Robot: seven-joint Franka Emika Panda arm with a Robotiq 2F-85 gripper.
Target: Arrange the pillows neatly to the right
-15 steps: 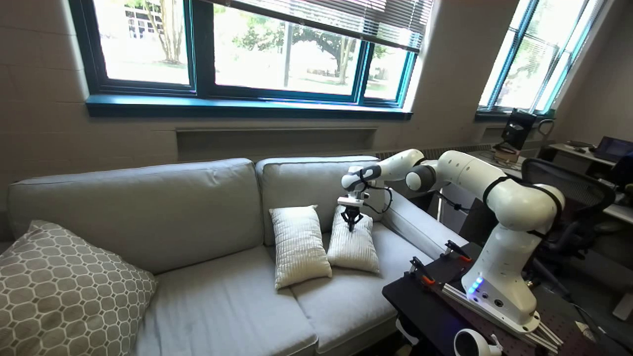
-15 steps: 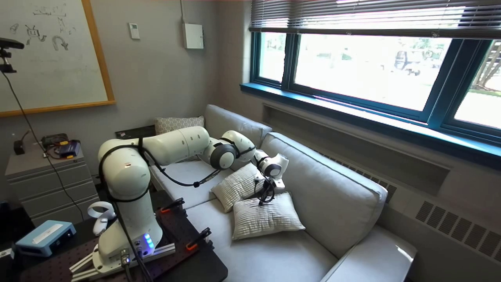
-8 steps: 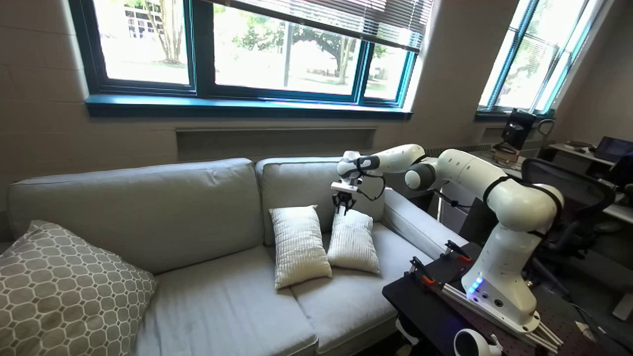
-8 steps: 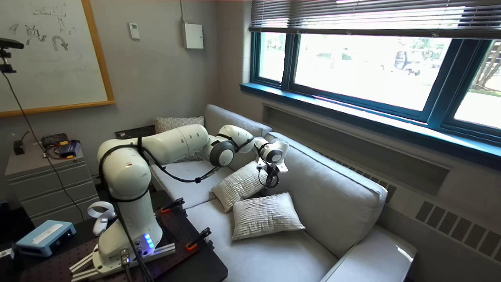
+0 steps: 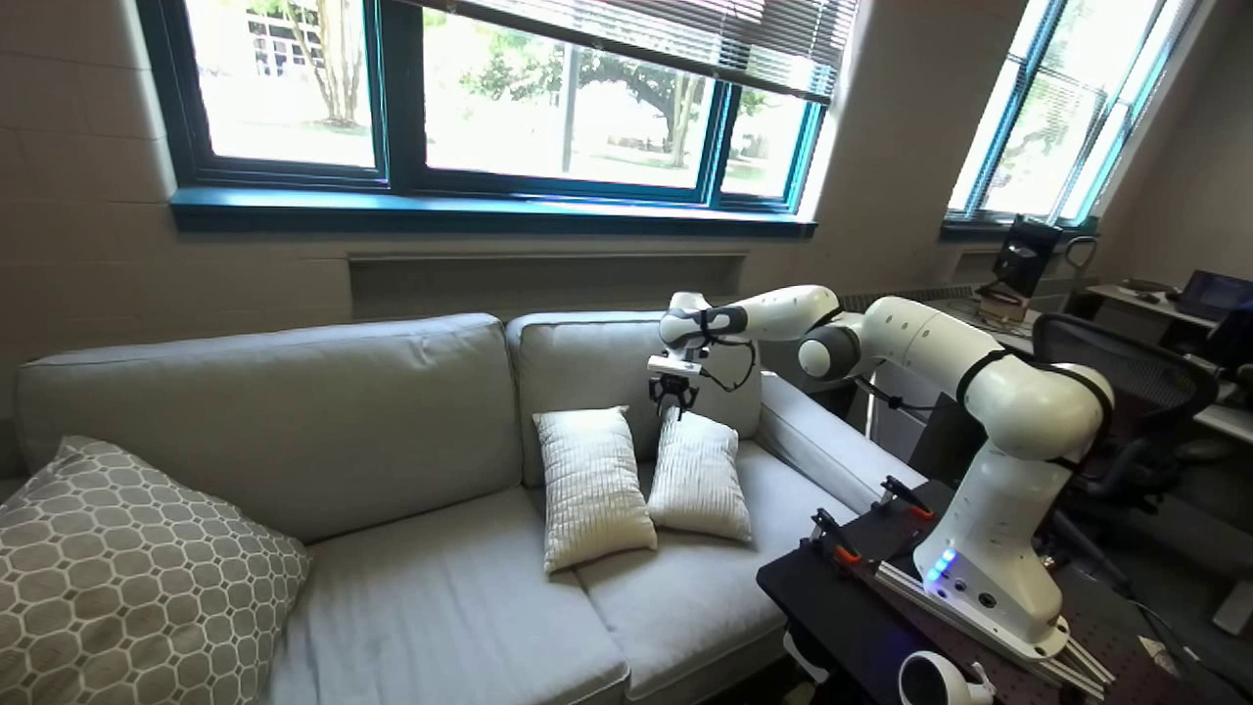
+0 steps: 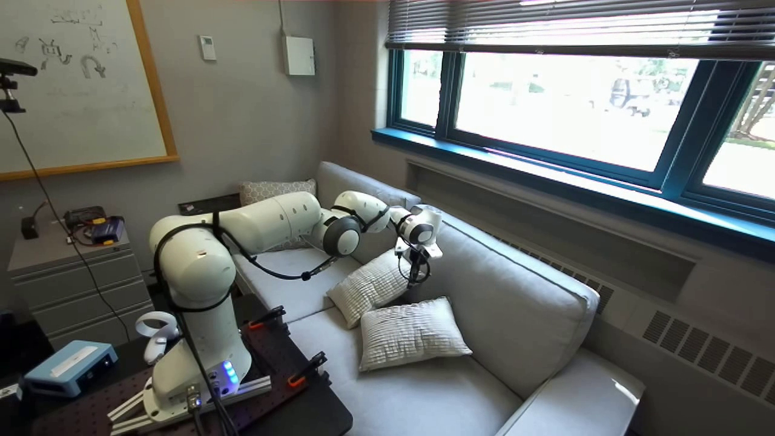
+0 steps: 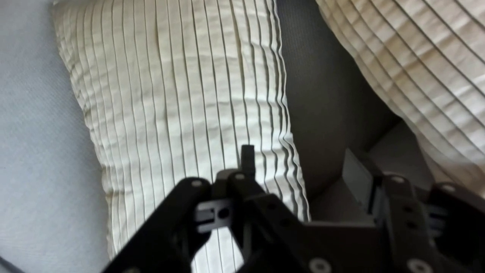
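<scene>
- Presently, one cream pillow (image 5: pixel 700 480): on the sofa (image 5: pixel 411 587), long axis running out from the backrest (image 5: pixel 597 367).
- End effector (image 7: pixel 302 168): at that pillow's backrest end, fingers apart, one long edge seemingly framed between them.
- Second pillow (image 5: pixel 594 490): beside it, farther from the armrest (image 5: pixel 832 441).

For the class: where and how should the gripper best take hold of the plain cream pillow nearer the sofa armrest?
I'd likely pinch the armrest-side pillow from above, on the edge facing the other cream pillow, at its end toward the sofa back. There the gap widens, leaving finger room, and the edge looks thinner than the puffy middle.
</scene>
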